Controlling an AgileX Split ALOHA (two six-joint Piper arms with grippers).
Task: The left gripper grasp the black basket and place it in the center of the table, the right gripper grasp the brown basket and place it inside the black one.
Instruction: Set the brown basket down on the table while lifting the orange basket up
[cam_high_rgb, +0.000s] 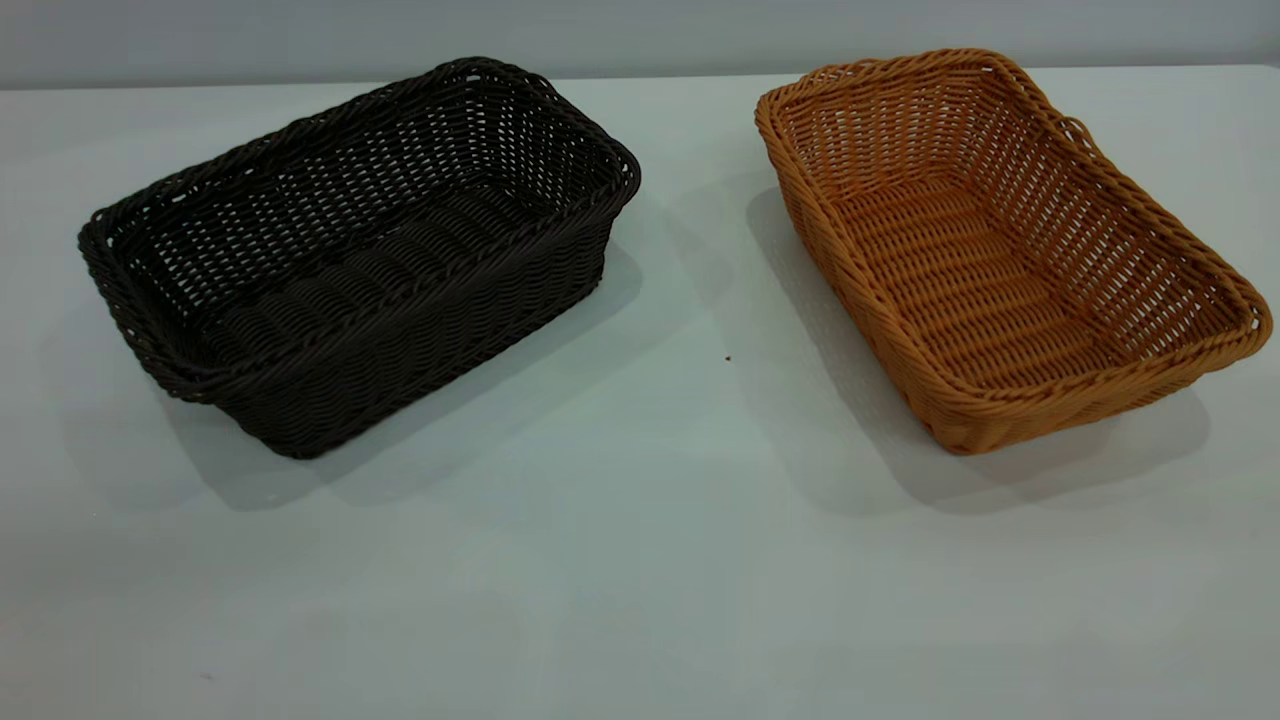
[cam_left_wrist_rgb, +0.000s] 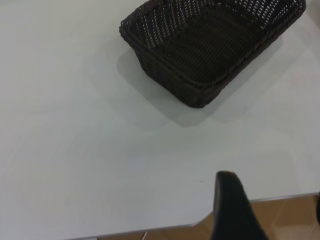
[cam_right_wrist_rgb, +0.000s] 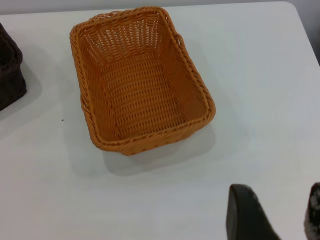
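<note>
Two pincers show only as slivers at the edges of their own wrist views, and we see neither in the exterior view. We find one dark finger (cam_left_wrist_rgb: 235, 210) of the left pincer (cam_left_wrist_rgb: 270, 212) rising over the near corner of the table (cam_left_wrist_rgb: 75, 150), with a trace of the other at the picture's border; a wide gap lies between them and nothing is in it, so we read the left pincer as released. It hangs above the table edge, well apart from the black basket (cam_left_wrist_rgb: 210, 45), which sits upright and open farther in. We see the right pincer (cam_right_wrist_rgb: 280, 215) in the same way: one dark finger (cam_right_wrist_rgb: 247, 215) and a bit of the second at the border, spread apart with only bare table between, released, and pointing down toward the table short of the brown basket (cam_right_wrist_rgb: 140, 80). From the exterior view, we place the black basket (cam_high_rgb: 350, 250) on the left part of the table (cam_high_rgb: 640, 560) and the brown basket (cam_high_rgb: 1000, 250) on the right part, both upright, each turned at an angle, well apart with bare table between them. The brown one has a small loop (cam_high_rgb: 1075, 128) on its far long side.
</note>
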